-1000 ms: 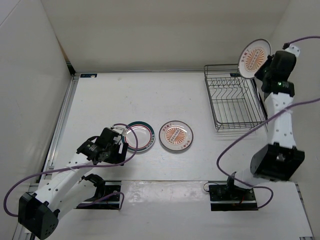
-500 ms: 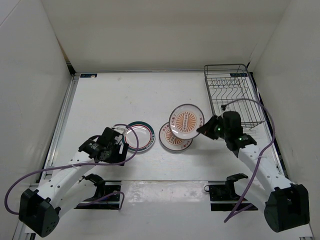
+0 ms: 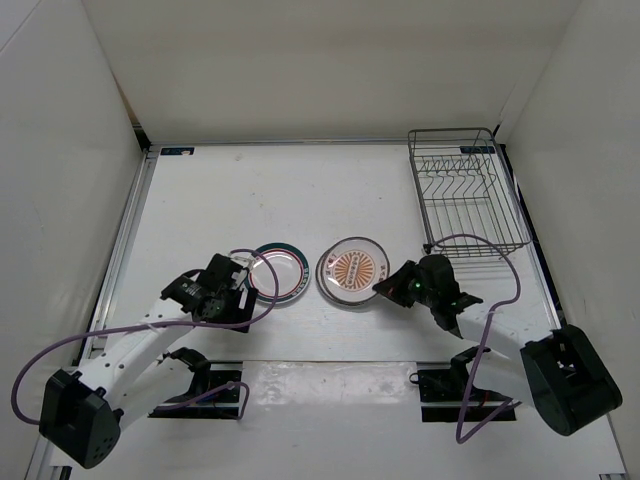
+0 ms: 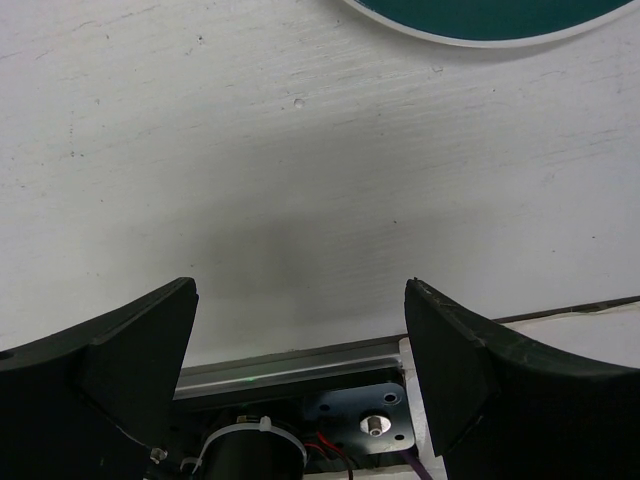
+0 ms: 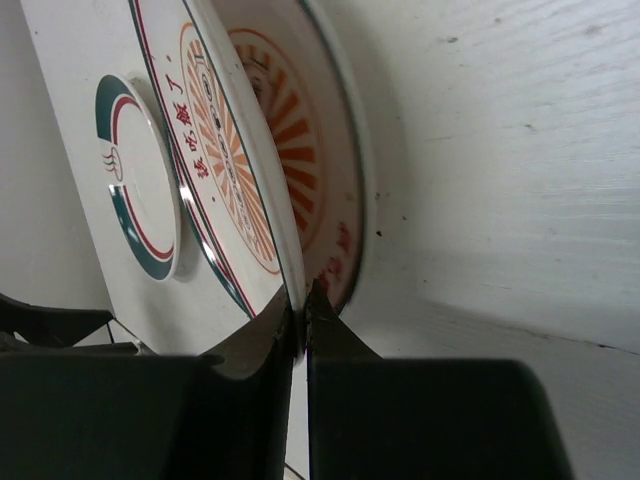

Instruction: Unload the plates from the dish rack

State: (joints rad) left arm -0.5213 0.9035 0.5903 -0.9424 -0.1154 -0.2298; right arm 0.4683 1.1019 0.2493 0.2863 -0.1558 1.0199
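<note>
The wire dish rack (image 3: pixel 465 195) stands at the back right with no plates in it. The teal-and-pink ringed plate (image 3: pixel 277 272) lies flat on the table. My right gripper (image 3: pixel 385 287) is shut on the near rim of an orange sunburst plate (image 3: pixel 352 268), held slightly tilted right over the second sunburst plate. In the right wrist view the held plate (image 5: pixel 215 170) sits just above the lower one (image 5: pixel 325 170), with the gripper (image 5: pixel 300 300) pinching its rim. My left gripper (image 3: pixel 235 303) is open and empty beside the ringed plate, whose edge (image 4: pixel 480 15) shows in the left wrist view.
White walls enclose the table on the left, back and right. A metal rail (image 3: pixel 125 250) runs along the left side. Purple cables (image 3: pixel 480 330) loop off both arms near the front edge, where the arm base mounts (image 3: pixel 465 385) sit.
My right arm has carried the sunburst plate from above the rack down to the table centre and lowered it onto the other sunburst plate. The left arm has barely moved.
</note>
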